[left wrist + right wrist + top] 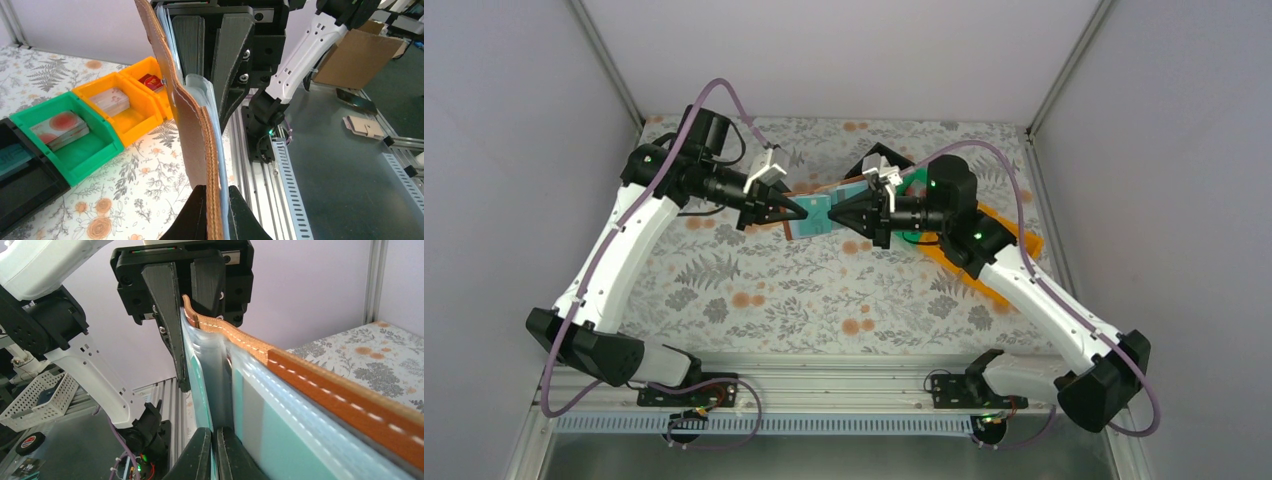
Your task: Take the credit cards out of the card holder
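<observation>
Firmly clamps wallet (192, 115) in closed left gripper (218, 215), pinches teal card (197, 390) edge with shut right gripper (214, 452), above table (824, 300).

Floral table (824, 300), row of plastic bins (98, 151)

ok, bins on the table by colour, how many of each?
black bin: 1
green bin: 1
orange bins: 2
total: 4
</observation>
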`<action>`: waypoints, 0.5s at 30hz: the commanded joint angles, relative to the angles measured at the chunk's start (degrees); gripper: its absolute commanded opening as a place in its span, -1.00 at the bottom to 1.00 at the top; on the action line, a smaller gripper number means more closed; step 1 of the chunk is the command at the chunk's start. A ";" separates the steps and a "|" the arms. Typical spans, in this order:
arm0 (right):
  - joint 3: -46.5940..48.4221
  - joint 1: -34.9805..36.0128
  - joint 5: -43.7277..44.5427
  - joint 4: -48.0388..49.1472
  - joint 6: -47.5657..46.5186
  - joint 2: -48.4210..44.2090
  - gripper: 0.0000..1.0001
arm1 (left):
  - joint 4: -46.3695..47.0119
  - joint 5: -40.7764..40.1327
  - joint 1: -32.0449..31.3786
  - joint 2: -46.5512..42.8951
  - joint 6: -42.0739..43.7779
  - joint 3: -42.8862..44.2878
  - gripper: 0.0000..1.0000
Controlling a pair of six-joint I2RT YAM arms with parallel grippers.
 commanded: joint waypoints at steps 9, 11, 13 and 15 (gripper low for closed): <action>2.36 1.87 0.24 3.69 0.94 4.33 -0.91 | -1.00 4.91 -0.75 -0.23 2.39 -0.01 -0.95; 2.03 2.06 -1.24 4.37 0.61 3.60 -0.92 | -1.02 4.63 -0.76 -0.44 2.46 -0.08 -0.95; 1.52 2.05 -0.73 4.24 0.33 2.20 -0.92 | -1.01 4.26 -0.73 -0.50 2.46 -0.04 -0.95; 0.86 1.94 0.93 3.10 -0.58 0.41 -0.92 | -0.92 3.70 -0.74 -0.60 2.16 0.07 -0.95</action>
